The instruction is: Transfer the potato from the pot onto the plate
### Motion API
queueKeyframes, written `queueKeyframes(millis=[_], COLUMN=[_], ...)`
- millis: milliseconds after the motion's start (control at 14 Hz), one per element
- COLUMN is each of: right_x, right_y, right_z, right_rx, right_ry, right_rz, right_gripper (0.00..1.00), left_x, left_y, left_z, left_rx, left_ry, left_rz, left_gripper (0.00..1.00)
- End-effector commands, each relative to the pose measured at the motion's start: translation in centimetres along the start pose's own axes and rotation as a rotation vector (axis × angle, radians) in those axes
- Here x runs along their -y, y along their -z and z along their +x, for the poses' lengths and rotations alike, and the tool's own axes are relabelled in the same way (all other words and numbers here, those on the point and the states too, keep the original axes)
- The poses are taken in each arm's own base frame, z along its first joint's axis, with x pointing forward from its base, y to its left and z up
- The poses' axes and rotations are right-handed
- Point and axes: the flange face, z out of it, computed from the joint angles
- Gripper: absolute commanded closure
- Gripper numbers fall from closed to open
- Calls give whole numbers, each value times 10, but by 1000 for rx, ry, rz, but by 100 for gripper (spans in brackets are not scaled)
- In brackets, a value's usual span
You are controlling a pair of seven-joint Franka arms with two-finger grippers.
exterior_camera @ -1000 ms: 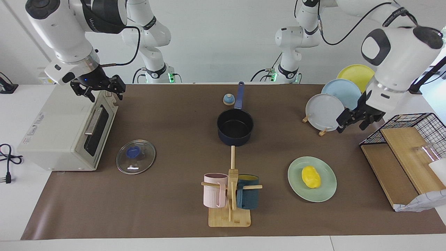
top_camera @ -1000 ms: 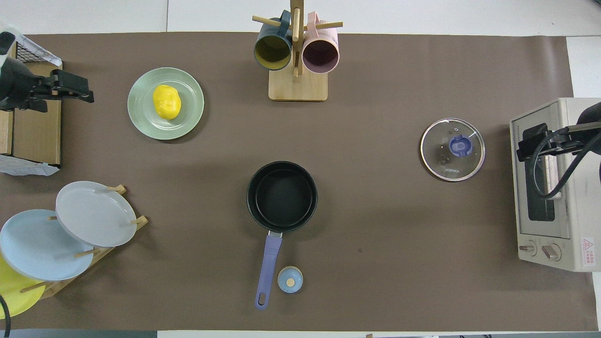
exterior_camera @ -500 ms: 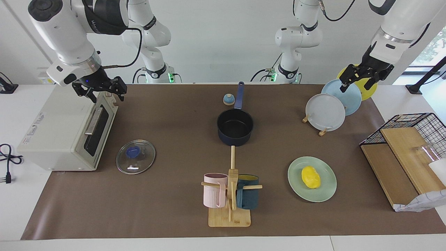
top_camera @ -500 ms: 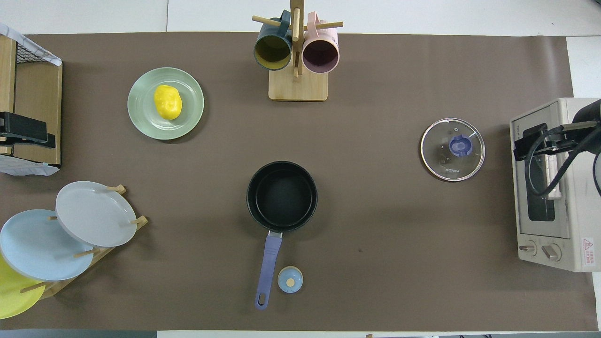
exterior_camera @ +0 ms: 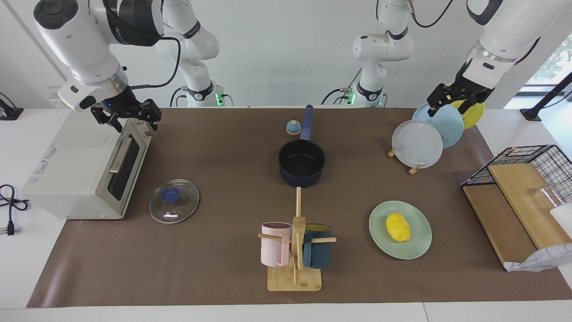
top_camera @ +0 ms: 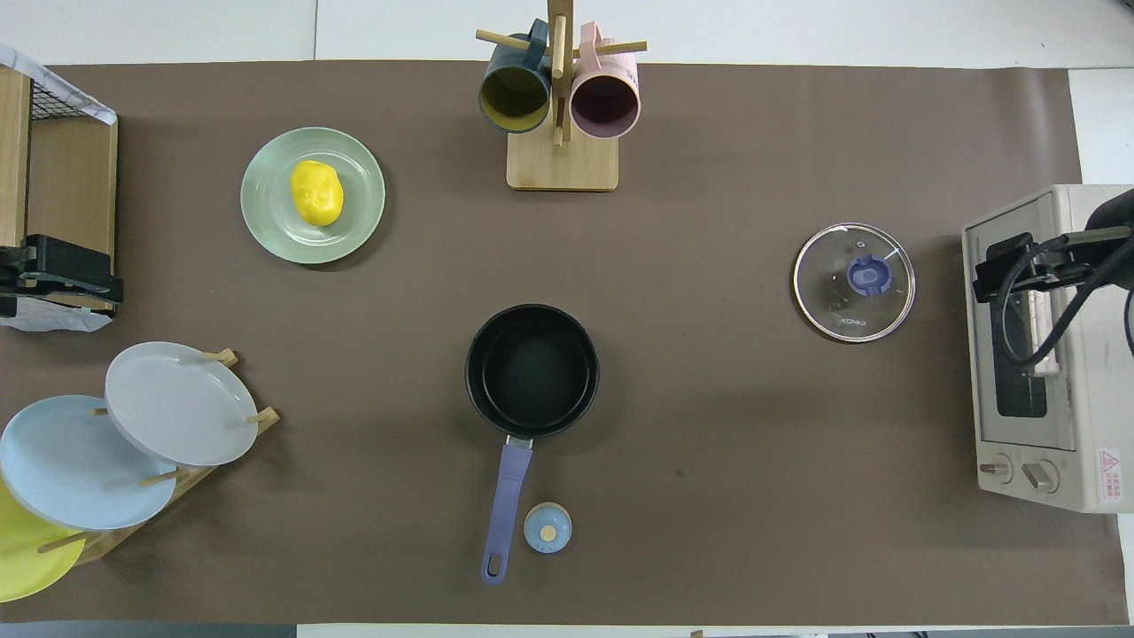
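I read the desk from above as a dial, with the pot point(top_camera: 532, 372) at the hub and twelve pointing away from the robots. Closest to the robots, at about eight o'clock, is the plate rack point(top_camera: 177, 408). My left hand point(exterior_camera: 448, 105) hangs near it with its fingers spread, holding nothing. The pot itself stands in the middle of the desk with its handle pointing back at six, and its black inside is bare. At three o'clock is the toaster oven point(exterior_camera: 80, 165). My right hand point(exterior_camera: 128, 117) hovers over the oven's top front edge, and it too is wide open and empty. The glass lid point(top_camera: 855, 282) lies flat on the desk between two and three. Farther out, at ten o'clock, the yellow potato point(top_camera: 316, 192) lies on the green plate point(top_camera: 354, 204), well inside the rim. At twelve stands the mug stand point(top_camera: 561, 159). By my reading the transfer is done and I am at the closing step, with both arms clear of the goods. The next move calls for no grasp. I only need to park the arms without brushing the rack or the oven.
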Motion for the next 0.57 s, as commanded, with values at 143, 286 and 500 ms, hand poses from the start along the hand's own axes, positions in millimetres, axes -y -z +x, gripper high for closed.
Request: queueKeyframes(millis=[143, 286, 500], right_x=[-4, -1, 3], right_y=[5, 3, 3], right_z=[-4, -5, -4], right_rx=[-16, -10, -10], right_ry=[-28, -23, -15], right_rz=[2, 3, 4], right_gripper=[0, 0, 0], left_x=[-4, -5, -6], left_y=[-1, -1, 0], left_z=[4, 4, 2], left_rx=[3, 5, 5], left_ry=[-21, -22, -24], left_rz=[26, 27, 25], left_gripper=[0, 0, 0])
